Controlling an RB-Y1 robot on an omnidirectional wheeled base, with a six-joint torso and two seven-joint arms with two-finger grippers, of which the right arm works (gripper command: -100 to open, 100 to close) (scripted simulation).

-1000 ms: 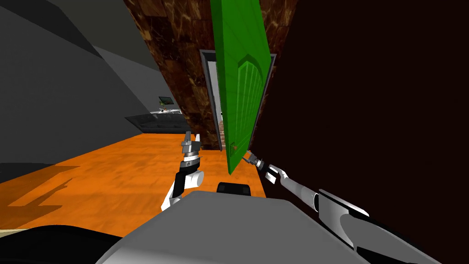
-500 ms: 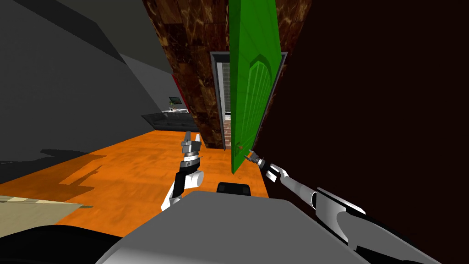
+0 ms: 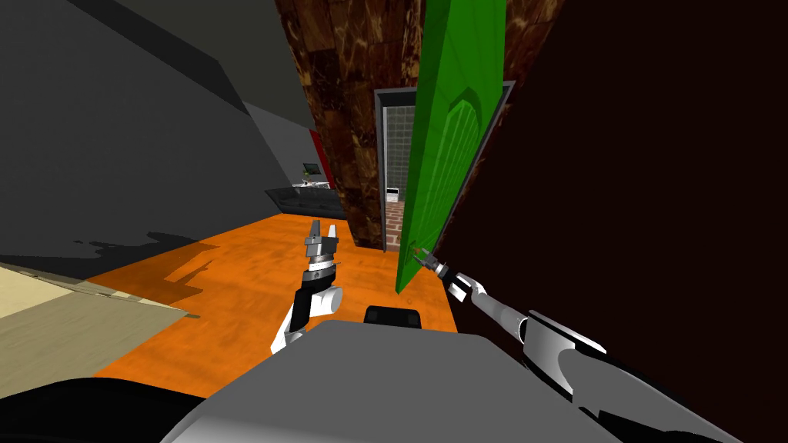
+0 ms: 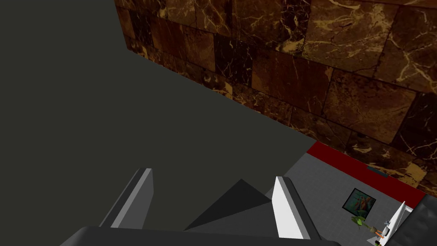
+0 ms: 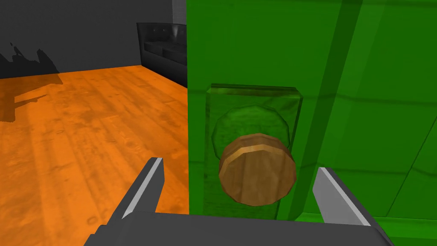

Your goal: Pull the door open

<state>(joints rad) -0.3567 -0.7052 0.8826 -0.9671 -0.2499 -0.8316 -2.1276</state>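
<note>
A green door (image 3: 442, 154) stands swung well out from its dark frame (image 3: 382, 154), edge toward me. Its round brown knob (image 5: 257, 169) sits on a green backplate (image 5: 252, 111) near the door's free edge. My right gripper (image 5: 239, 188) is open, its fingers (image 5: 147, 185) standing on either side of the knob without touching it; in the head view this gripper (image 3: 422, 259) sits low at the door's edge. My left gripper (image 3: 323, 231) is held up in front of my chest, open with nothing between its fingers (image 4: 286, 209).
A brown marbled wall (image 3: 346, 115) flanks the doorway on the left; a very dark wall (image 3: 654, 192) runs along the right. Orange wood floor (image 3: 231, 277) spreads leftward toward a dark sofa (image 3: 308, 201). A tan surface (image 3: 54, 323) lies at the lower left. Brick floor (image 3: 394, 227) shows through the opening.
The whole head view has shifted right as I moved; the door stands about as far open as before, but more of the room behind shows. The right gripper has come closer to the knob.
</note>
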